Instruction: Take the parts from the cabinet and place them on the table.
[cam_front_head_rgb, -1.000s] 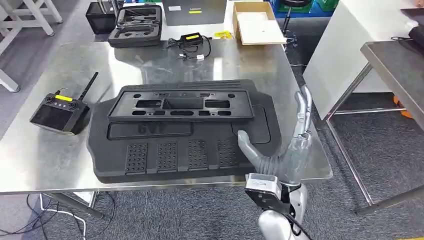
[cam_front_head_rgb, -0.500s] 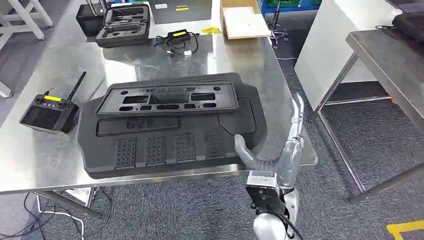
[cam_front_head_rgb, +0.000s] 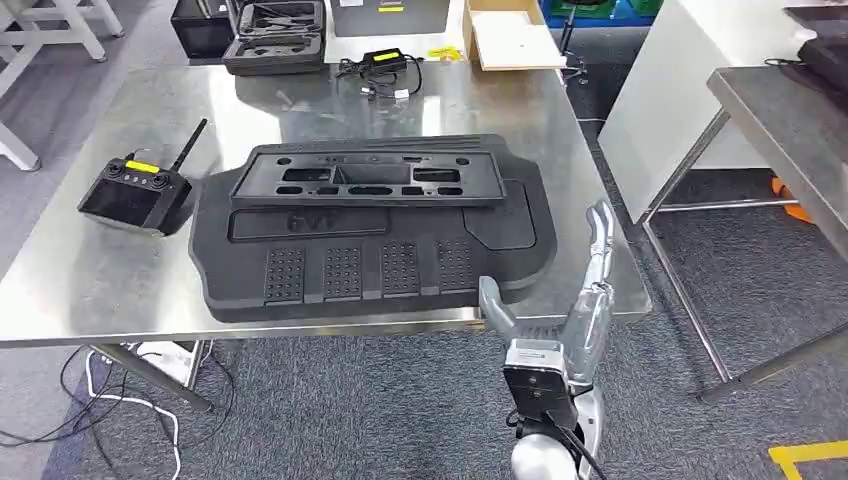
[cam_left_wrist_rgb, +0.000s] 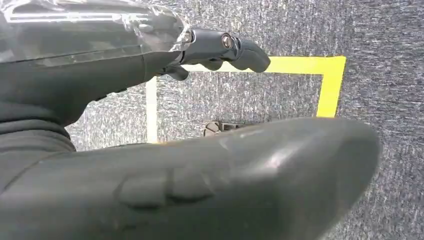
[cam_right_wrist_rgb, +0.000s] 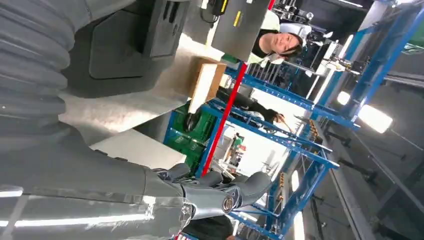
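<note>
1. Two black plastic parts are seen resting on the steel worktop (cam_front_head_rgb: 90, 300): a large moulded panel (cam_front_head_rgb: 380, 265) near the centre, and a narrower slotted panel (cam_front_head_rgb: 365, 182) laid on top of it toward 12 o'clock.
2. The right hand (cam_front_head_rgb: 560, 320) is raised at about 5 o'clock from the large panel, just off the worktop's near edge. Its fingers (cam_front_head_rgb: 598, 240) are held straight and apart from the thumb, and nothing is held in them.
3. The left hand (cam_left_wrist_rgb: 150, 175) is shown hanging over grey carpet marked with yellow tape (cam_left_wrist_rgb: 330, 85). Its fingers (cam_left_wrist_rgb: 225, 47) are extended and nothing is gripped.
4. The placing of these two parts is judged to be done, since both lie flat and are touched by neither hand.
5. The cabinet is not identified in the pictures, so it cannot be told whether more parts are left to fetch.
6. A remote controller (cam_front_head_rgb: 135, 192) is seen at 9 o'clock from the panels, and an open black case (cam_front_head_rgb: 275, 35), a charger (cam_front_head_rgb: 385, 65) and a cardboard box (cam_front_head_rgb: 510, 35) toward 12 o'clock.
</note>
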